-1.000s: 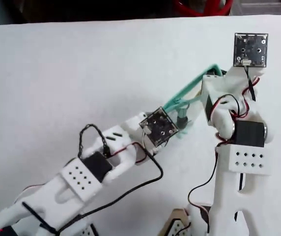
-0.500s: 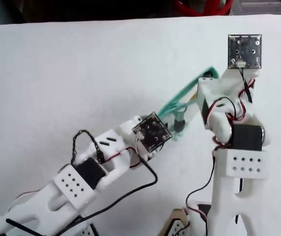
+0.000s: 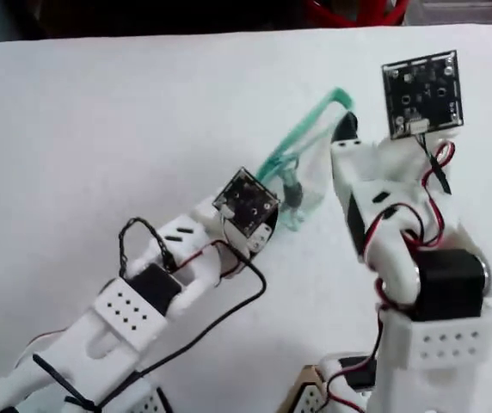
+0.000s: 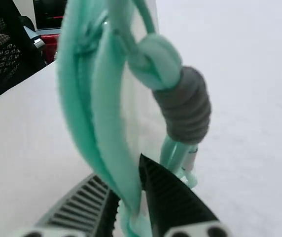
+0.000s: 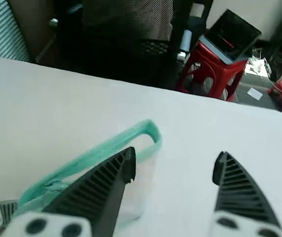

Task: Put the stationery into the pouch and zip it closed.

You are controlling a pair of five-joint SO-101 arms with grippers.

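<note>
A clear pouch (image 3: 291,148) with a mint-green zip edge lies between my two arms in the high view. My left gripper (image 4: 131,210) is shut on the pouch's mint edge (image 4: 99,108), seen close up in the left wrist view. From the zip hangs a mint cord pull with a grey wrapping (image 4: 183,106), which the high view also shows near the left arm's camera. My right gripper (image 5: 175,154) is open beside the far end of the pouch (image 5: 109,147), one finger over the clear side and the other over bare table.
The white table (image 3: 100,112) stretches wide to the left and back. Its far edge runs along the top of the high view. Beyond it stand a black chair (image 5: 126,34) and a red stool (image 5: 215,59). The right arm's body (image 3: 427,284) stands at the front right.
The pouch has shifted left and farther back with the left gripper holding it. The right arm has followed to the left, its wrist camera turned slightly.
</note>
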